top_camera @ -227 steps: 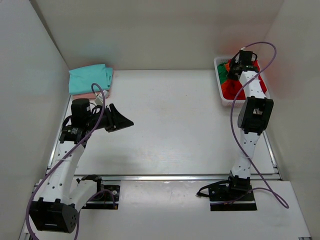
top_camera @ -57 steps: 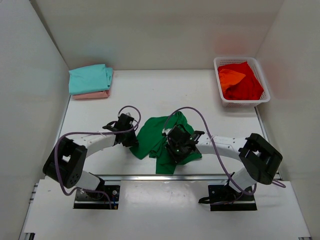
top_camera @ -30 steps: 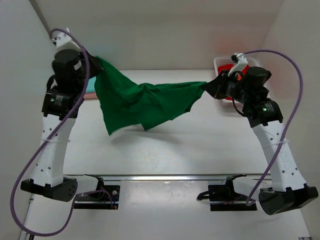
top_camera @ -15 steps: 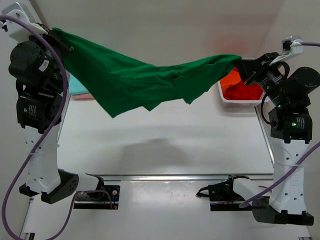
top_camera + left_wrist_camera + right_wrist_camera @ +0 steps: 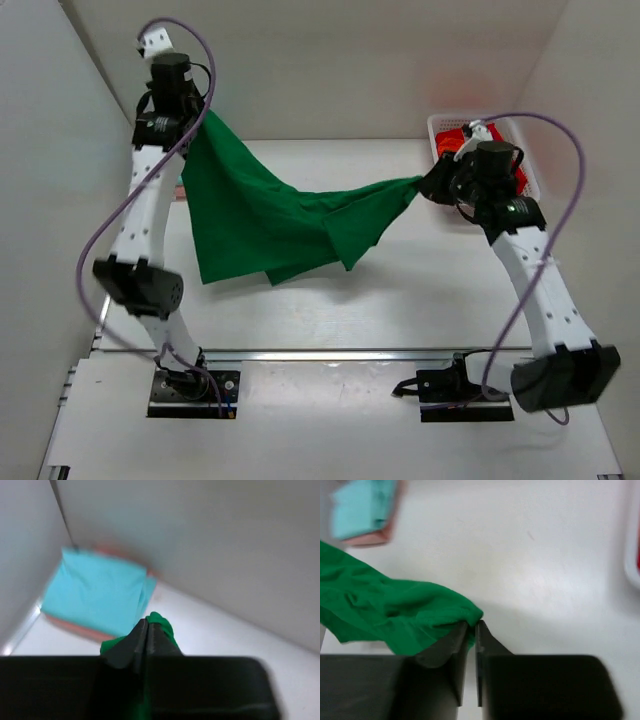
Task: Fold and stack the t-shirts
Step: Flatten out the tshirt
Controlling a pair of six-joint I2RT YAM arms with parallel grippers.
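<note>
A dark green t-shirt (image 5: 275,215) hangs in the air, stretched between both grippers above the table. My left gripper (image 5: 200,118) is shut on its upper left corner (image 5: 159,622), high near the back wall. My right gripper (image 5: 425,185) is shut on its right end (image 5: 440,610), lower, in front of the basket. The shirt's loose lower edge droops toward the table. A folded teal t-shirt (image 5: 95,590) lies on a pale pink one (image 5: 70,626) in the back left corner. Red and orange shirts (image 5: 462,135) lie in the basket, mostly hidden by my right arm.
The white lattice basket (image 5: 445,123) stands at the back right, next to the right wall. White walls close in the table on the left, back and right. A metal rail (image 5: 330,353) runs along the near edge.
Both grippers have risen with the green shirt. The left gripper moved left and toward the back wall; the right gripper moved right and higher. The shirt now sags more.
</note>
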